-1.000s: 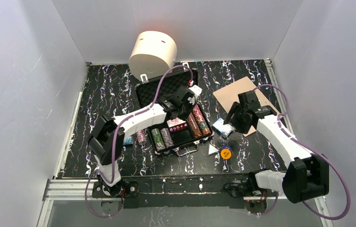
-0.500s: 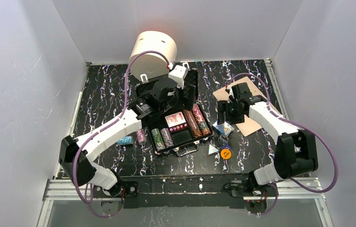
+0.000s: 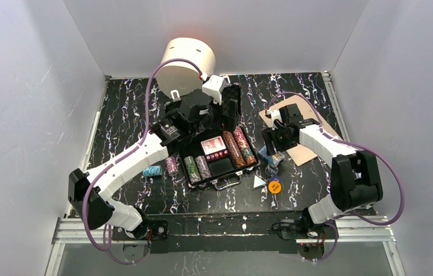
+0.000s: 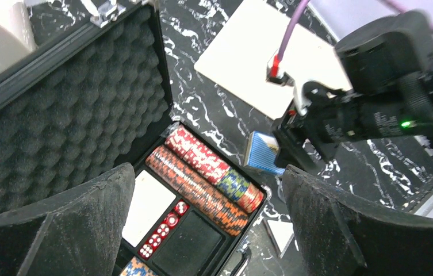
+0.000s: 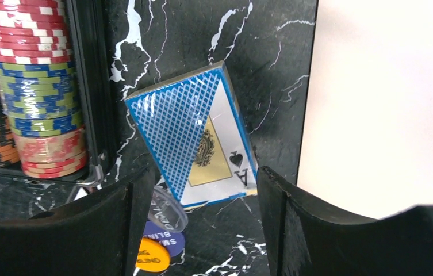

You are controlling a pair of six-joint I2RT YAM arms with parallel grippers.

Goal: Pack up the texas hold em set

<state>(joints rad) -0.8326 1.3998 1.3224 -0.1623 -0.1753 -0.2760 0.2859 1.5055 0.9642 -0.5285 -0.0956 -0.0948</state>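
Observation:
The black briefcase (image 3: 221,168) lies open, its foam lid (image 3: 229,109) upright. Its tray holds striped chip rows (image 4: 202,169), a white card deck (image 4: 148,207) and red dice (image 4: 161,231). My left gripper (image 3: 201,122) hovers above the tray, open and empty (image 4: 208,230). A blue card deck (image 5: 194,135) (image 3: 271,155) lies tilted on the table just right of the case. My right gripper (image 5: 202,230) stands open over the deck's near end, not closed on it (image 3: 272,144). A yellow button (image 3: 275,186) lies nearer the front. Two loose chip stacks (image 3: 172,165) (image 3: 152,171) sit left of the case.
A cream cylinder (image 3: 186,64) stands behind the case lid. A tan flat board (image 3: 303,118) lies at the right, beside the deck. A white triangular piece (image 3: 258,182), a purple disc (image 5: 165,238) and a clear disc (image 5: 168,213) lie by the yellow button. White walls enclose the table.
My left gripper opened, rose off the tray and drew back toward the lid. The right gripper lowered over the blue deck and stayed open.

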